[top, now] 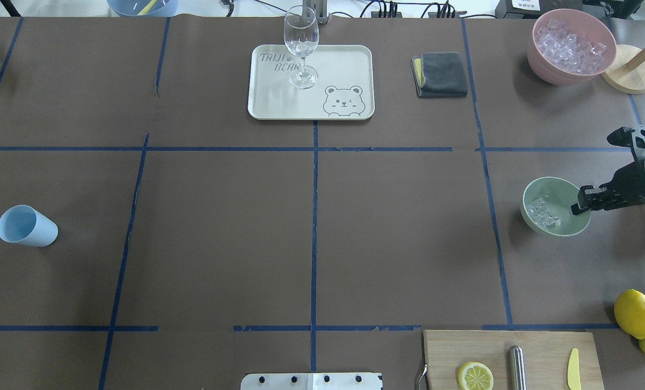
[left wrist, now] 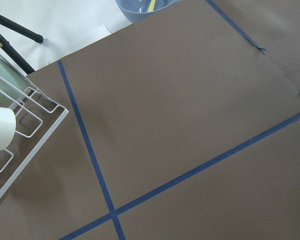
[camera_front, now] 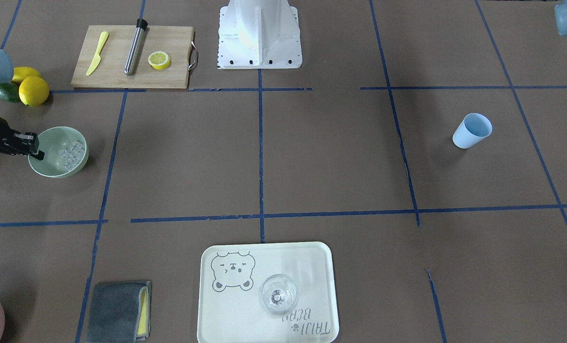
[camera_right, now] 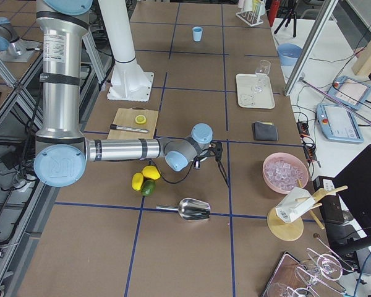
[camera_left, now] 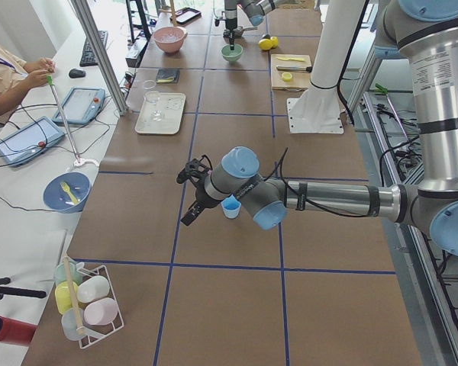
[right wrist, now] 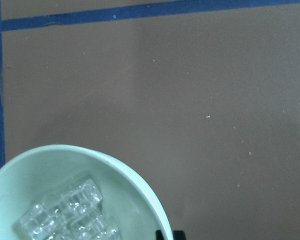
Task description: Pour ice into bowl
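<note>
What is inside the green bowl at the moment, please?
Clear ice cubes lie in the bowl, toward one side. The right gripper at its rim hides a small part of the inside.

Bright, soft shadows, wrist view perhaps blurry

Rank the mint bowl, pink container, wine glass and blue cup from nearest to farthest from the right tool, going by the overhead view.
1. mint bowl: its rim is right at the right tool, on the table's right side.
2. pink container: far right corner.
3. wine glass: far edge, near the middle.
4. blue cup: far left side.
</note>
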